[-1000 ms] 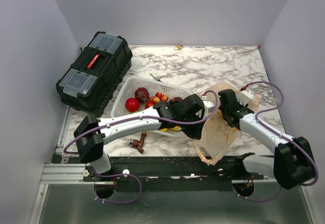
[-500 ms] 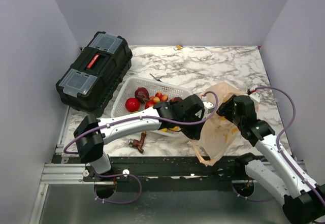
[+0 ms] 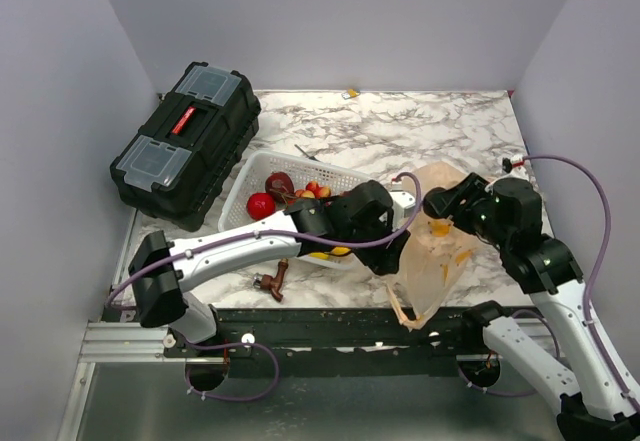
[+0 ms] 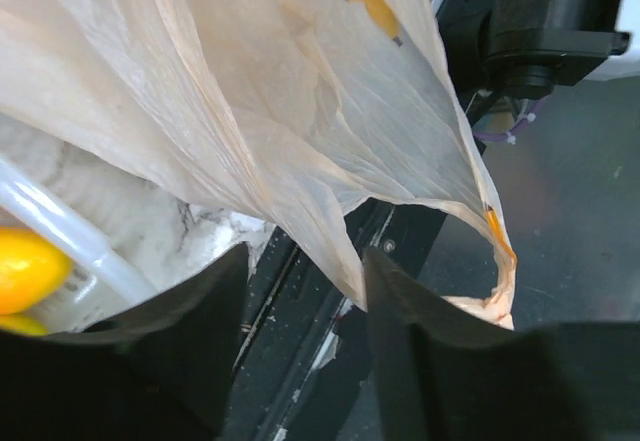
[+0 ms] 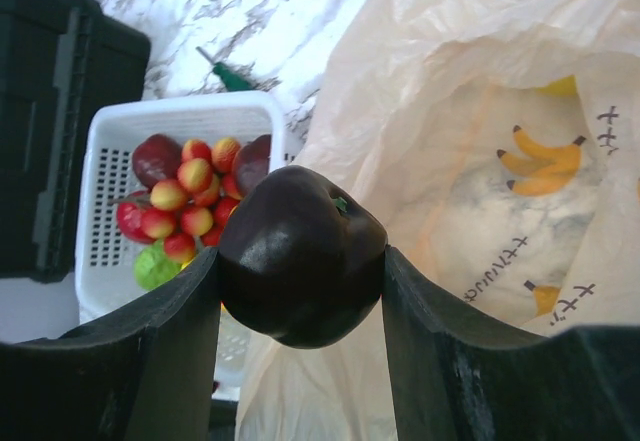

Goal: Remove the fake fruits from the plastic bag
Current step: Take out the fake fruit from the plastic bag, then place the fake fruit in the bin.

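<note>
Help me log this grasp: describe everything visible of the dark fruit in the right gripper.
The dark fruit is round, glossy, near-black purple plastic with a small green spot at its stem dimple. The fingers of the right gripper clamp it from both sides; nothing else visibly touches it. It is held before the open bag and the basket.

We count one plastic bag (image 3: 435, 261), one white basket (image 5: 185, 111), one black toolbox (image 3: 187, 139), one brown tap-shaped piece (image 3: 272, 281) and one dark purple fruit (image 5: 300, 256) by itself. The heaped fruits (image 5: 190, 206) are too crowded to count.

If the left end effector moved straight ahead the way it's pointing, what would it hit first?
The plastic bag: its film hangs right ahead of the open left end effector, though depth is unclear.
</note>
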Robot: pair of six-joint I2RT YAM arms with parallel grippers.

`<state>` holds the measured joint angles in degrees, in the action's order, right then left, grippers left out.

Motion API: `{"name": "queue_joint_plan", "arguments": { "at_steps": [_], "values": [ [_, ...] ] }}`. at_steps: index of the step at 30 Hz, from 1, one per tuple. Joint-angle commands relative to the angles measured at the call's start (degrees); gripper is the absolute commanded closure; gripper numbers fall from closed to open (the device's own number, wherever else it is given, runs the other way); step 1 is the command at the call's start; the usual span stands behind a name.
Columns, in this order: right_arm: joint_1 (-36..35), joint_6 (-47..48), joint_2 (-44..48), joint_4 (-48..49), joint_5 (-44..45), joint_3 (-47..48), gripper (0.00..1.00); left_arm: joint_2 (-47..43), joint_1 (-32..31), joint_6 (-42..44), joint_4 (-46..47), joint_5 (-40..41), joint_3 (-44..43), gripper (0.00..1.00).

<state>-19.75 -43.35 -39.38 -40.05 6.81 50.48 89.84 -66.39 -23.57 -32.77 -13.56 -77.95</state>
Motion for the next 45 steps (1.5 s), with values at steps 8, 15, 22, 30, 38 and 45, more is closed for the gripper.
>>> {"name": "queue_joint_plan", "arguments": {
  "at_steps": [8,15,22,30,38,45],
  "values": [
    [0.24,5.16,-6.81,4.47,-16.77,7.20,0.84,-14.76,-0.09,5.80,9.06,6.87,6.41,0.24],
    [0.06,5.04,-15.36,11.88,-20.56,8.20,0.84,-24.53,-0.13,8.19,15.93,15.05,12.75,0.19],
    [-9.76,3.54,-24.31,17.93,-15.76,9.43,0.84,-30.08,-0.16,9.24,20.79,19.02,17.20,0.18],
    [-22.75,1.75,-38.22,26.03,-10.02,9.04,0.81,-32.09,-0.32,9.03,22.87,20.76,18.97,0.18],
    [-28.67,1.59,-50.39,29.65,-8.92,11.98,0.68,-34.37,-0.49,9.86,24.03,22.54,20.12,0.19],
    [-28.73,0.85,-54.17,30.38,-8.30,11.22,0.51,-34.40,-0.78,9.71,23.55,22.68,19.92,0.19]
  ]
}}
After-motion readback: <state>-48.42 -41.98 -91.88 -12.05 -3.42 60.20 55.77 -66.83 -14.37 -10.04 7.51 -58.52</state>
